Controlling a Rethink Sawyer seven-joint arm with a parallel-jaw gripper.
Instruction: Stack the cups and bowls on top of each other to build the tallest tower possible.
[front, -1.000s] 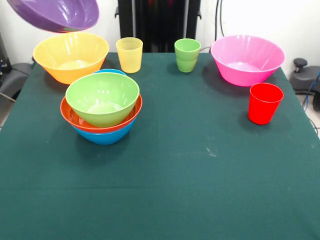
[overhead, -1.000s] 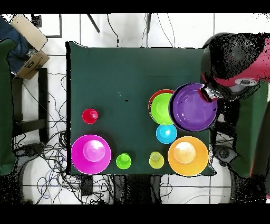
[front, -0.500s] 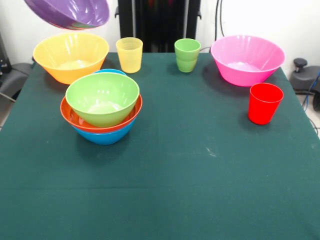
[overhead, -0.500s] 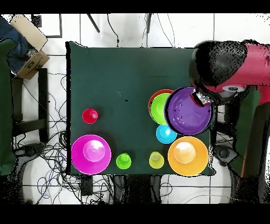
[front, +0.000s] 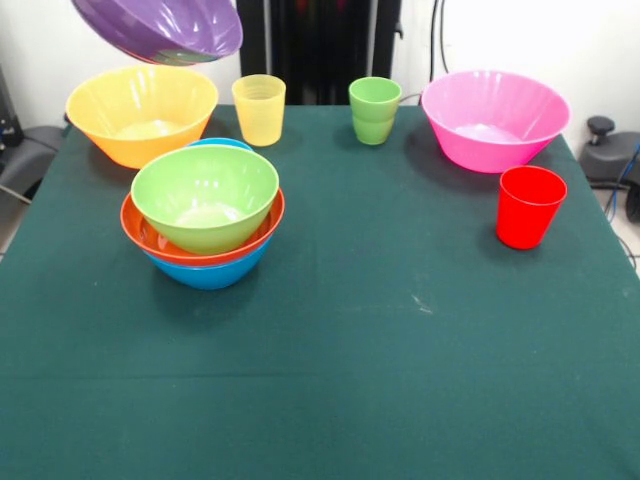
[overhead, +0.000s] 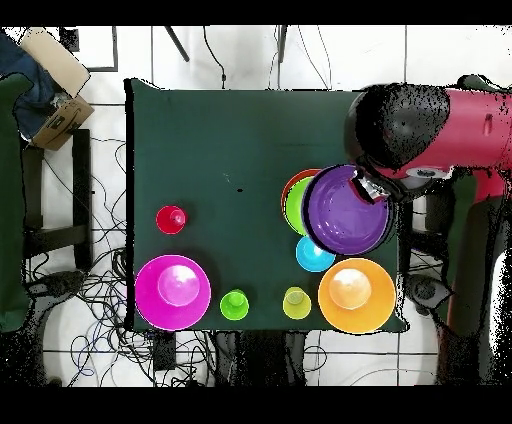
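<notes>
The purple bowl hangs tilted in the air above the far left of the table. My gripper is shut on the rim of the purple bowl, which partly covers the tower from above. The tower is a green bowl nested in a red-orange bowl nested in a big blue bowl. Behind it sits a small blue bowl. A yellow-orange bowl, yellow cup, green cup and pink bowl line the far edge. The red cup stands alone at the right.
The red arm reaches in over the table's right edge in the overhead view. A cardboard box and cables lie on the floor beside the green table.
The purple bowl has travelled with my gripper, rightward in the front view, and now sits further over the green bowl in the overhead view. Nothing on the table has moved.
</notes>
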